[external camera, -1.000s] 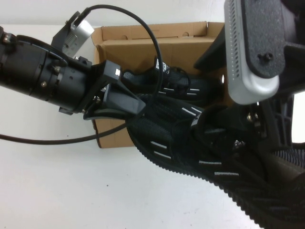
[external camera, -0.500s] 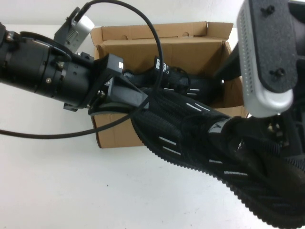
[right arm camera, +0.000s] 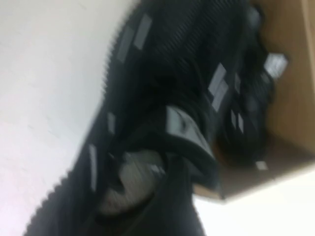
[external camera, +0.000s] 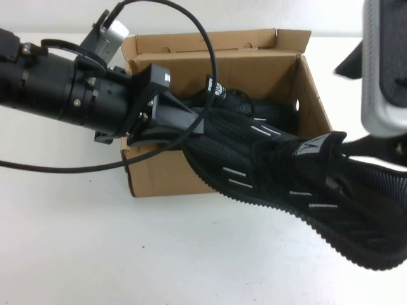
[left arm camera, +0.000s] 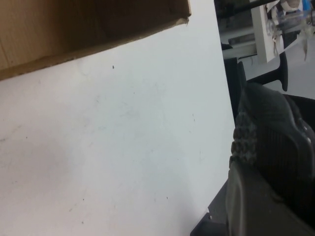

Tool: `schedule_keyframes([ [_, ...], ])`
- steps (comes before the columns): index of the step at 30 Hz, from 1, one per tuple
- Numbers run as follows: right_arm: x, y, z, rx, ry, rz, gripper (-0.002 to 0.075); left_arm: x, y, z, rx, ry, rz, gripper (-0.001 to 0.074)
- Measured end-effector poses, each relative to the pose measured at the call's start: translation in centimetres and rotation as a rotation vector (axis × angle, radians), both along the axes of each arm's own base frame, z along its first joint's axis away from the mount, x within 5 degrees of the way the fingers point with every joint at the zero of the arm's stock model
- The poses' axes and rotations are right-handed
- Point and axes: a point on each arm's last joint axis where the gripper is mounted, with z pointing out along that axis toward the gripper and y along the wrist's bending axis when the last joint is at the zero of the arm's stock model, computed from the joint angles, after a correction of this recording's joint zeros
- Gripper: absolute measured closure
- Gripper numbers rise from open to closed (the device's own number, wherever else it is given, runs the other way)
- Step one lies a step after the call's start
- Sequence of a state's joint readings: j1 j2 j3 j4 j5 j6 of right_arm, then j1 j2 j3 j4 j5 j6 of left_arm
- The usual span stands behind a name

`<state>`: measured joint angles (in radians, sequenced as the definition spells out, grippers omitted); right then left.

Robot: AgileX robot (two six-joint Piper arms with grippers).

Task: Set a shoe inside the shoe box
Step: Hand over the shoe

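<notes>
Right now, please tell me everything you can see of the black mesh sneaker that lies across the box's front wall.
The black mesh lace-up sneaker has short white dashes on its side, a ribbed black sole and a white tongue label. It lies tilted across the front wall of the brown cardboard box, toe end at the box, heel out over the white table. The left tool is shut on its toe end.

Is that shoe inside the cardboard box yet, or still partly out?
Partly out. The shoe has its toe over the shoe box front wall; its heel hangs outside above the table.
</notes>
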<state>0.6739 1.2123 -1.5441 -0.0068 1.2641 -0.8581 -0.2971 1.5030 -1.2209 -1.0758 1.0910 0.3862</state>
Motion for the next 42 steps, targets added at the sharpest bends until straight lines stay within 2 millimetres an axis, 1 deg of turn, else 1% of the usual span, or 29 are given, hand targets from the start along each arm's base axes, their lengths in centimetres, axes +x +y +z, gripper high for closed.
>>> schedule_keyframes([
  [3,0.3,-0.5,0.0,-0.01,-0.01,-0.089,0.0155,0.2,0.0,-0.1,-0.001,-0.011,0.006,0.0627],
  [6,0.5,-0.6,0.2,0.027,-0.002,-0.154,0.0155,0.4,-0.1,-0.1,-0.006,-0.023,0.019,0.0626],
  [10,0.7,-0.5,0.8,0.134,-0.001,-0.238,0.0155,0.7,-0.1,0.0,-0.023,-0.051,0.034,0.0626],
  [13,1.0,-0.2,1.2,0.27,0.033,-0.348,0.0155,0.8,-0.2,0.2,-0.039,-0.069,0.045,0.0626],
  [15,1.2,-0.1,1.4,0.372,0.07,-0.434,0.0155,0.9,-0.2,0.3,-0.05,-0.081,0.051,0.0626],
  [20,1.2,-0.1,1.5,0.604,0.246,-0.695,0.0155,1.3,-0.2,0.5,-0.062,-0.11,0.086,0.0626],
  [26,1.2,0.0,1.5,0.796,0.429,-0.919,0.0155,1.9,-0.2,0.9,-0.099,-0.15,0.143,0.0626],
  [29,1.0,0.3,1.5,0.863,0.519,-0.98,0.0155,2.2,-0.1,1.0,-0.11,-0.173,0.173,0.0626],
  [34,0.9,0.4,1.5,0.923,0.598,-1.043,0.0155,2.5,0.0,1.2,-0.105,-0.227,0.184,0.0626],
  [42,0.3,0.9,1.4,0.964,0.737,-1.094,0.0155,2.5,-0.1,1.3,-0.103,-0.282,0.162,0.0626],
])
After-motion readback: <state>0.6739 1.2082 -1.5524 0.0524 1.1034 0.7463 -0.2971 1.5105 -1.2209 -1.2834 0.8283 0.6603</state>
